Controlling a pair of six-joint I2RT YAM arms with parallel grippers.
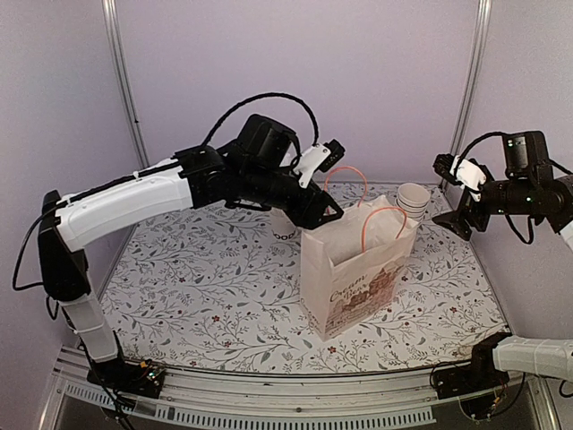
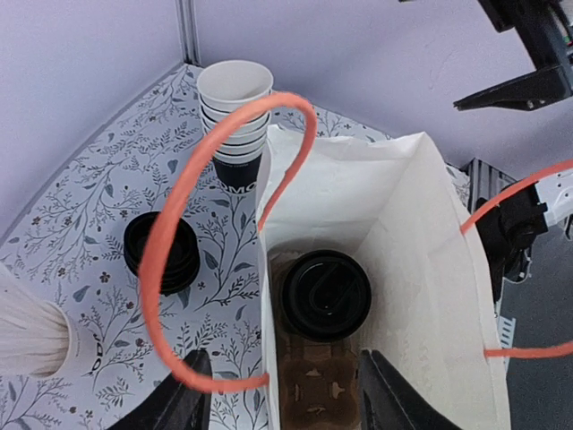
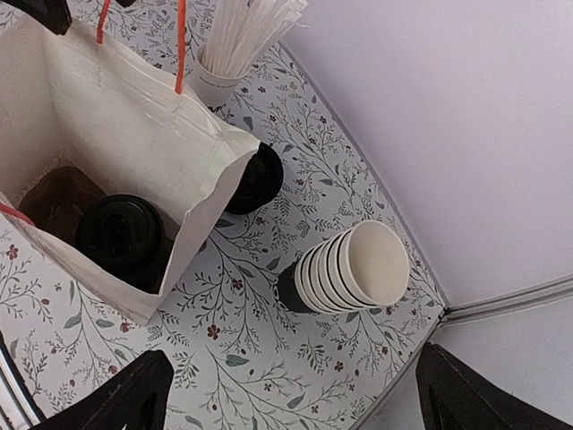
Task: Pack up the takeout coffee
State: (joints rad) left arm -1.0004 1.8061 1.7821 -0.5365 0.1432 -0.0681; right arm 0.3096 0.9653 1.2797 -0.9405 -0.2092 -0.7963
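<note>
The takeout coffee [image 2: 327, 294], a black cup with a round black lid, stands inside the white paper bag [image 1: 354, 269] on a brown cardboard insert [image 2: 322, 394]. It also shows in the right wrist view [image 3: 119, 235], in the bag [image 3: 116, 134]. My left gripper [image 1: 327, 210] hovers over the bag's open top, open and empty [image 2: 282, 399], with one finger outside the bag wall and one inside. An orange handle [image 2: 179, 269] loops in front of it. My right gripper [image 1: 446, 193] is open and empty, raised at the right, away from the bag [image 3: 295, 403].
A stack of lidless white cups [image 1: 413, 199] stands behind the bag on the right [image 3: 349, 269]. A stack of black lids [image 2: 161, 251] and a white cup of straws [image 2: 36, 336] stand behind the bag. Walls close the back and sides.
</note>
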